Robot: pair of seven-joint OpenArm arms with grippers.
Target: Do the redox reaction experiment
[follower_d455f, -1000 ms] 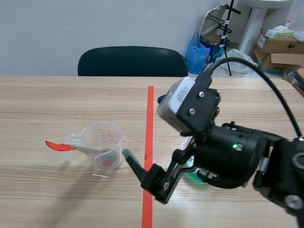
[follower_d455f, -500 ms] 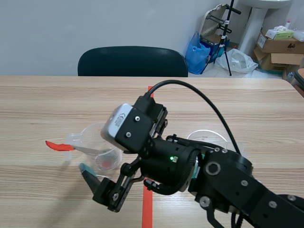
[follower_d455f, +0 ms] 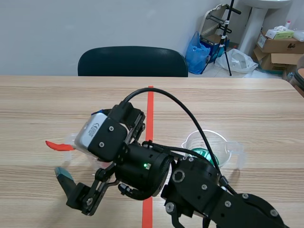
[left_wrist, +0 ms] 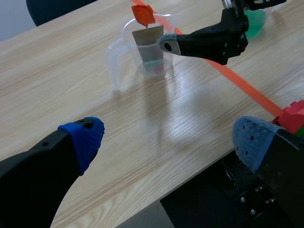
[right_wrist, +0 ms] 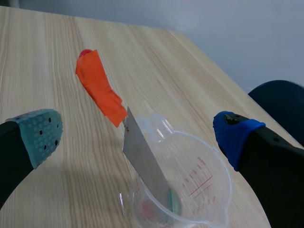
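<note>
- Nearest the robot, at the front edge of the light wooden table [left_wrist: 71,71], the left gripper [left_wrist: 168,140] hangs with its two blue-padded fingers spread wide and nothing between them.
- Just ahead, the right gripper [right_wrist: 137,135] is on the far side of the orange-red tape line [follower_d455f: 150,109] from its own arm. Its fingers stand wide apart, one pad grey-green and one blue, and they grip nothing.
- Ahead of those fingers and between them, a clear plastic measuring cup with red markings [right_wrist: 190,190] stands upright on the table.
- A flat metal spatula with an orange-red handle [right_wrist: 102,92] leans in that cup, blade down, with its handle sticking out over the rim.
- Right of the tape line, a second clear plastic cup with green contents [follower_d455f: 223,149] stands well apart from the first.
- Beyond the table's far edge is a dark chair [follower_d455f: 133,61], and cardboard boxes [follower_d455f: 280,42] sit farther back.
</note>
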